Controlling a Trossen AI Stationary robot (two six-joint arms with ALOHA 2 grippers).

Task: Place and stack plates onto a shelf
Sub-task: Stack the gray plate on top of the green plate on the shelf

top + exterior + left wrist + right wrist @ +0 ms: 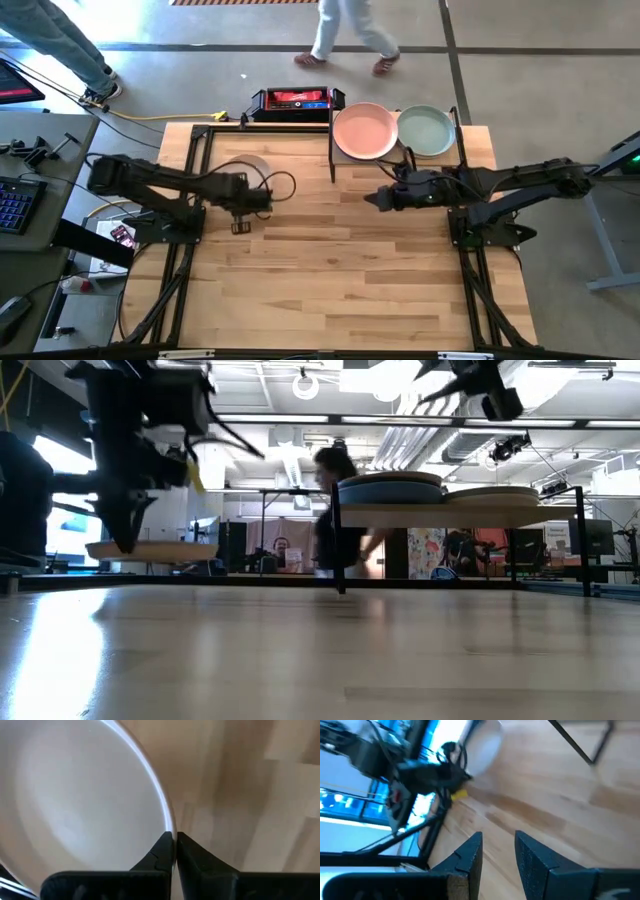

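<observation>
Pinching the rim of the cream plate (pixel 75 800), the left gripper (pixel 174 851) has its fingers pressed together on the plate's edge, left of centre in the high view. An edge grip probably suits a shallow plate lying flat on the table (pixel 330 290).

The right gripper (pixel 383 198), fingers spread and empty, hovers right of centre, just below the shelf (pixel 470 150).

The shelf, upper right, carries the pink plate (pixel 364 131) and the sage green plate (pixel 427 130), side by side.

Bare tabletop lies between cream plate and shelf; the right arm sits near that path.
</observation>
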